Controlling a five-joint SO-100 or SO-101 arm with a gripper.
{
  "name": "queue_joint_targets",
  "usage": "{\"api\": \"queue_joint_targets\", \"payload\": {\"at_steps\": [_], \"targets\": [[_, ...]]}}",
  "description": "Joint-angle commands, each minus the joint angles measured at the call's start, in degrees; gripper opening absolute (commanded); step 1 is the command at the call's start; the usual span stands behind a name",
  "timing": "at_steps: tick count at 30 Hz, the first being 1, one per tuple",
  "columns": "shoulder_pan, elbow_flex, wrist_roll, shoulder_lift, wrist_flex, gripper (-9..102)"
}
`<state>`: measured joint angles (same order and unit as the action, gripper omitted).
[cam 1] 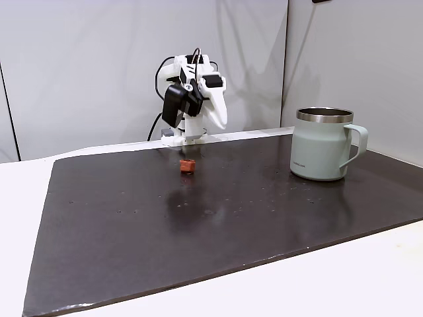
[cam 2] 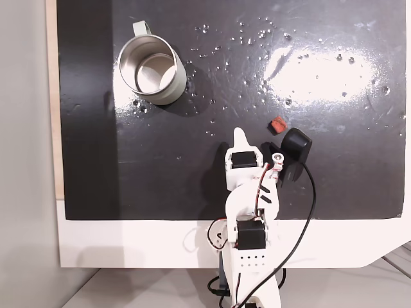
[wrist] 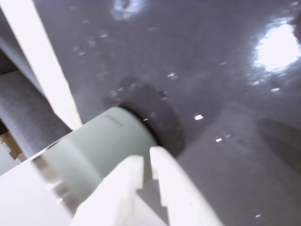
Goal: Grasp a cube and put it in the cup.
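**Cube off to the gripper's side, nothing held**

The cube (cam 2: 277, 124) is seen lying free on the dark mat (cam 2: 334, 179), in the top-down fixed view just up and to the right of the gripper (cam 2: 239, 133), near it but clearly apart. The fingers are drawn together to a narrow slit in the wrist view (wrist: 146, 165), with nothing caught between them. The tip is aimed up the mat in the top-down view, so the cube is passed by on the right; a swing away from it, toward the cup, looks to be what comes next.

In the side-on fixed view the cube (cam 1: 188, 166) sits on the mat just in front of the folded arm (cam 1: 195, 99), close to the back edge. The block is roughly cubic, so no real long axis can be named. In the top-down view its edges look turned a little against the mat's edges, but it is too small for that to be judged firmly.

The cup (cam 2: 151, 70) is found upright at the upper left of the top-down view, well apart from the cube and on the opposite side of the gripper. Its mouth is open upward, with nothing made out inside, and its handle (cam 2: 141, 27) points toward the top edge. In the wrist view the cup (wrist: 94, 150) lies blurred just beyond the fingertips.
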<state>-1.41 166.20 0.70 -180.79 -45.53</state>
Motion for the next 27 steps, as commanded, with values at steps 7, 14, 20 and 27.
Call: {"api": "queue_joint_targets", "payload": {"at_steps": [7,14,20,27], "targets": [[1.8,-26.3,-1.8,18.3,-3.7,0],[5.7,-40.6,-3.3,28.5,-10.1,0],[10.4,-48.7,-4.5,36.2,-15.2,0],[15.9,-54.9,-5.5,45.4,-19.0,0]]}}
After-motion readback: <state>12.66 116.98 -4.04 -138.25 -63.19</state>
